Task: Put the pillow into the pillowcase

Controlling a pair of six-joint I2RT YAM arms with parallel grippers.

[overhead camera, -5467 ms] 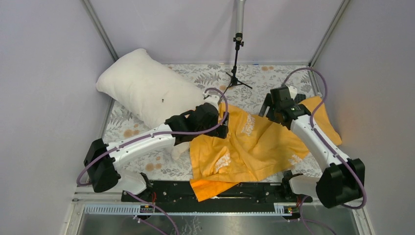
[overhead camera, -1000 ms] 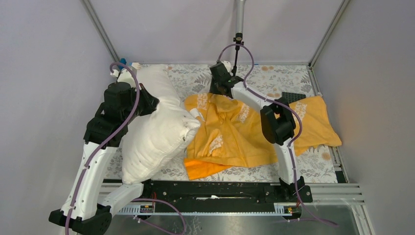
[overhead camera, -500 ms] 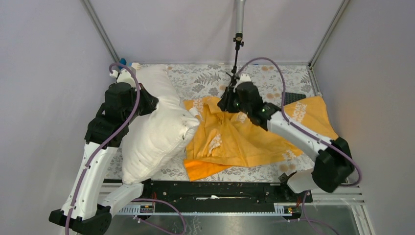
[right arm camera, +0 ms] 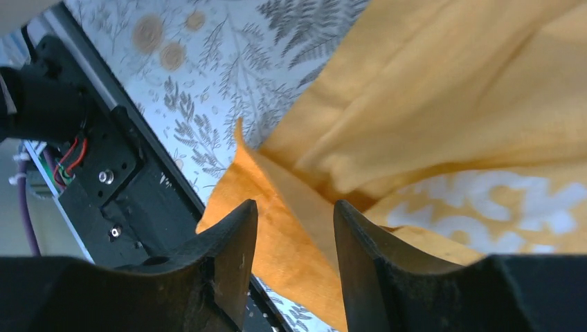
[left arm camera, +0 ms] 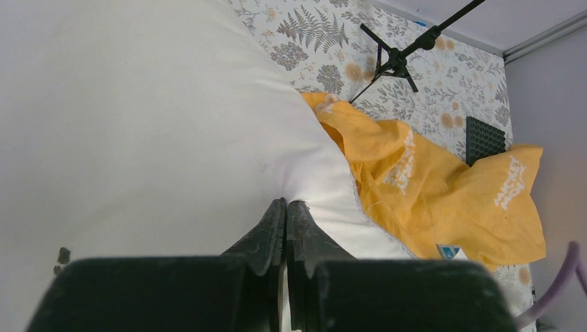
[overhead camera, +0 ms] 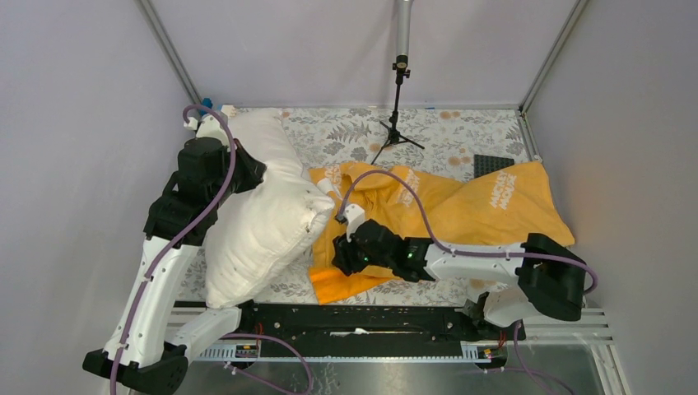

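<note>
Right fingers [right arm camera: 223,271] above leaf-print tabletop [right arm camera: 228,76]

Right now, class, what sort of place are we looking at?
Probably a robotics lab test cell: plain panel walls enclose the table, the left arm and right arm mount on a rail, and a tripod stands behind.

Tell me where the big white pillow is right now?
In the top view, the pillow is on the left side of the table. It is pinched by the left gripper, right beside the orange pillowcase.
</note>
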